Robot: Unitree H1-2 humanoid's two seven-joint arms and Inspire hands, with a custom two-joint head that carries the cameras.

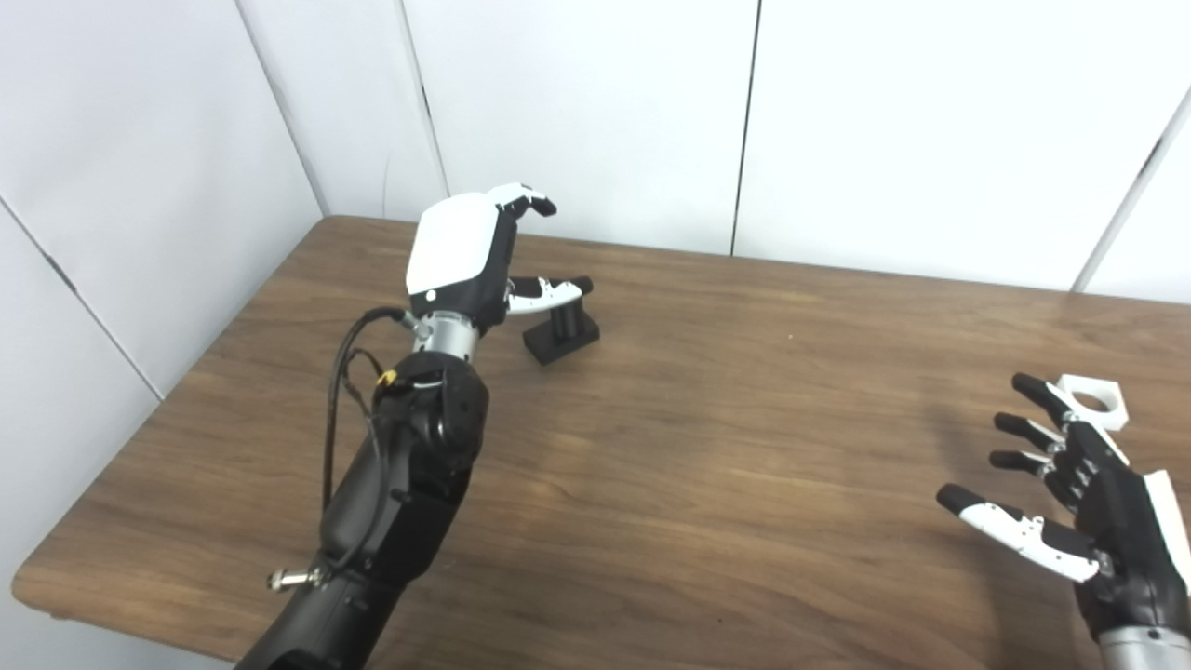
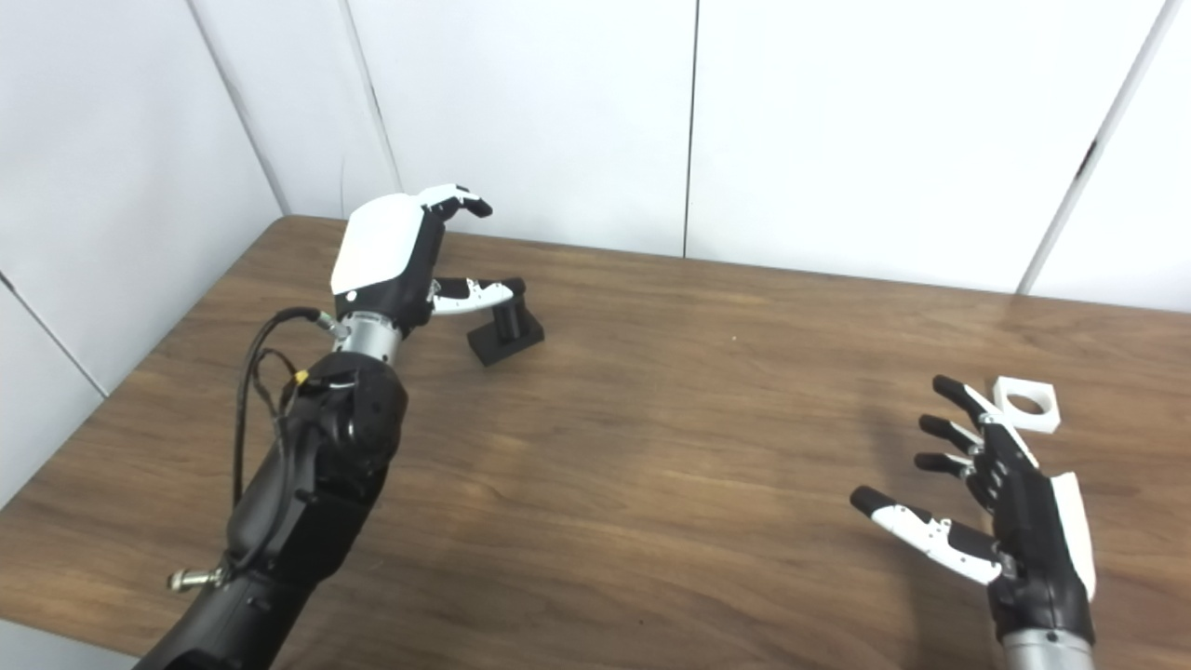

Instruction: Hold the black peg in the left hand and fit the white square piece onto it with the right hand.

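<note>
The black peg [image 1: 561, 329], a short post on a square black base, stands on the brown table [image 1: 726, 447] at the back left. My left hand [image 1: 465, 256] hovers just left of it, open, fingers curled above and thumb reaching toward the post. Whether the thumb touches the post is unclear. The white square piece [image 2: 1026, 404] with a round hole lies flat at the far right. My right hand [image 2: 1005, 507] is open just in front of it, fingers spread, with the fingertips near the piece's left edge.
White wall panels [image 1: 595, 102] close off the table's back and left sides. The table's left front corner [image 1: 37, 586] sits beside my left arm.
</note>
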